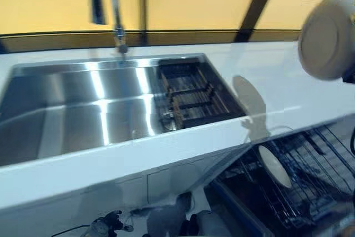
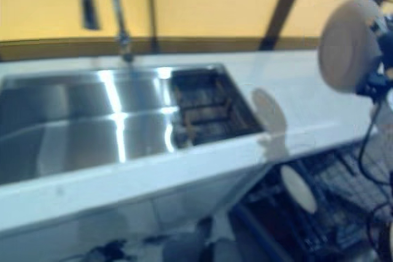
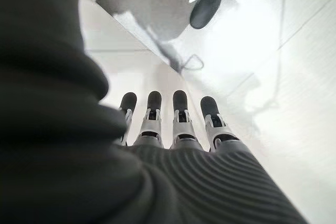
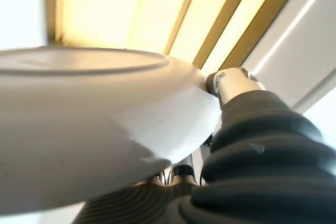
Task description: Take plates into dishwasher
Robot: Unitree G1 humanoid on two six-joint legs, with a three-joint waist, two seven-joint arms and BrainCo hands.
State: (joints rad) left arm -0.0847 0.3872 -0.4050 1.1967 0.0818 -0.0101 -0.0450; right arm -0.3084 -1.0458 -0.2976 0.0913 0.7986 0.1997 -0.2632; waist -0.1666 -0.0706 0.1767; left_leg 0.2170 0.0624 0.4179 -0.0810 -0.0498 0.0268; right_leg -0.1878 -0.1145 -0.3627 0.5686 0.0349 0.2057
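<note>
A: What sits closest to the head camera?

B: The plate held up in the right hand. The rack (image 1: 310, 176) is pulled out below the white counter, towards its right end, with one plate (image 1: 274, 166) standing on edge in it.

A: And the plate being moved?

B: It is up in the air above the counter's right end, gripped by the right hand (image 4: 231, 80). The thumb curls over its rim; the fingers are under it.

A: The left hand?

B: The left hand (image 3: 176, 129) hangs below the counter, fingers straight, holding nothing.

A: Anything else?

B: The sink (image 1: 83, 109) is set in the counter, left of the rack, with a dark tray (image 1: 191, 95) at its right end and the tap (image 1: 117, 12) behind.
</note>
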